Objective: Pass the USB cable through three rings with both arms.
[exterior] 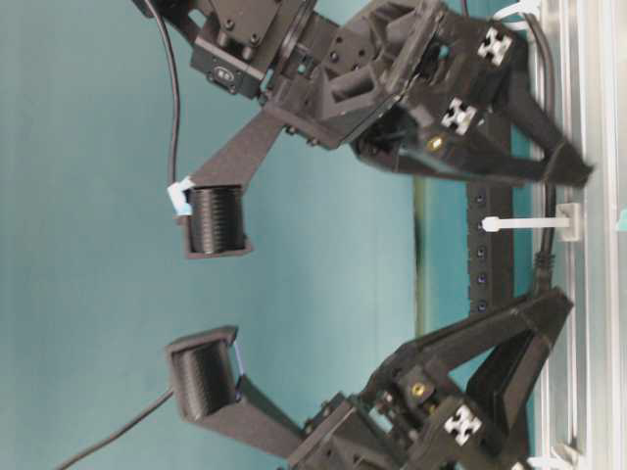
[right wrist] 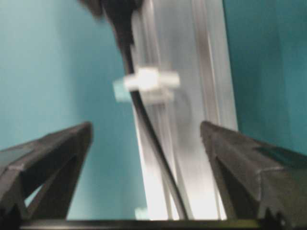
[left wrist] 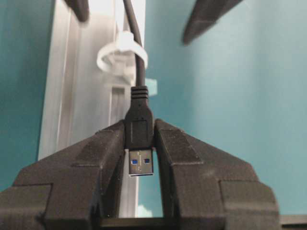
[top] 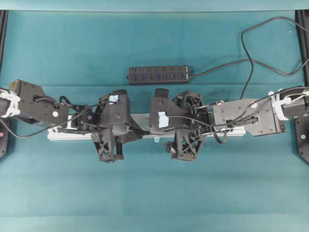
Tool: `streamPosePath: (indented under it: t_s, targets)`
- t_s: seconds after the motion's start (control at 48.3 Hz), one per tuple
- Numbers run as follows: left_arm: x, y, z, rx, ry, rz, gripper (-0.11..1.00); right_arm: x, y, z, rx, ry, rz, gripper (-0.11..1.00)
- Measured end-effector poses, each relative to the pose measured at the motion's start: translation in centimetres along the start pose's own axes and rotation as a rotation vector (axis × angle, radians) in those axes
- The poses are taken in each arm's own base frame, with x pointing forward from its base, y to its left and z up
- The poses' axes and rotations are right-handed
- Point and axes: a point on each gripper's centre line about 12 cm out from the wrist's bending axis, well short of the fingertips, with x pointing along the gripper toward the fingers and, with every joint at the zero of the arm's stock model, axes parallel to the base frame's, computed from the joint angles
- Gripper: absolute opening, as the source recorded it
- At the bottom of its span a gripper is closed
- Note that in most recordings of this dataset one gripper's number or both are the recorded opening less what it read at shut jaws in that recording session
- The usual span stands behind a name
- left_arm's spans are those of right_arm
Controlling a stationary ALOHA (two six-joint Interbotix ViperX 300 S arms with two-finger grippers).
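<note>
Both arms meet nose to nose over the middle of the silver aluminium rail (top: 145,133), a long grooved extrusion lying on the matte teal table (top: 154,193).

Left gripper (left wrist: 140,139): lattice-framed, tapered black fingers with ribbed pads, pinched narrow on the moulded black shell of the USB plug (left wrist: 139,130). The metal tip with its blue tongue pokes out behind the pads toward the wrist camera.

From the plug's ribbed strain relief the USB cable (left wrist: 137,45), thin, round, glossy black, runs straight away along the rail and passes through a translucent white plastic ring (left wrist: 121,51) standing on a short post.

Right gripper (right wrist: 146,139): fingers spread wide, holding nothing. The cable lies on the rail between them, touching neither finger. This view is blurred; a white ring (right wrist: 149,80) sits around the cable farther along.

Table-level view: one ring (exterior: 534,223) stands between the two sets of fingertips, the cable threaded through it.

Behind the rail, well apart, a black rectangular multi-port USB hub (top: 158,75) with blue sockets, its own cord looping off to the right.
</note>
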Motion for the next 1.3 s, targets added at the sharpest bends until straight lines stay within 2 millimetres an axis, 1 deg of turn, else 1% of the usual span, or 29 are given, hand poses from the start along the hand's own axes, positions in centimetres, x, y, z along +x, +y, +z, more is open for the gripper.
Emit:
streamPosePath:
  t_s: [0.145, 0.228, 0.476, 0.621, 0.91, 1.035, 1.304]
  targets:
    - [-1.1, 0.0, -0.2, 0.003, 0.014, 0.0, 0.22, -0.3, -0.1, 0.0, -0.001, 0.01, -0.005, 0.82]
    - [-1.9, -0.1, -0.1, 0.005, 0.015, -0.001, 0.22, -0.5, 0.0, 0.3, -0.001, -0.001, -0.003, 0.81]
    - [-5.1, 0.0, 0.9, 0.016, -0.038, 0.0, 0.22, -1.4, 0.2, 2.6, -0.022, -0.063, -0.005, 0.81]
    - [-6.1, -0.1, 1.0, 0.022, -0.06, -0.001, 0.22, -2.0, 0.3, 4.1, -0.042, -0.113, -0.009, 0.81]
    - [-6.3, -0.1, 1.0, 0.023, -0.063, -0.001, 0.22, -2.3, 0.9, 6.8, -0.047, -0.239, 0.022, 0.8]
    - [-6.3, -0.1, 1.0, 0.023, -0.064, -0.001, 0.22, -2.1, 1.0, 7.2, -0.05, -0.258, 0.027, 0.8]
    - [-6.3, 0.0, 1.0, 0.024, -0.064, 0.0, 0.22, -1.3, 1.0, 7.2, -0.052, -0.249, 0.027, 0.79]
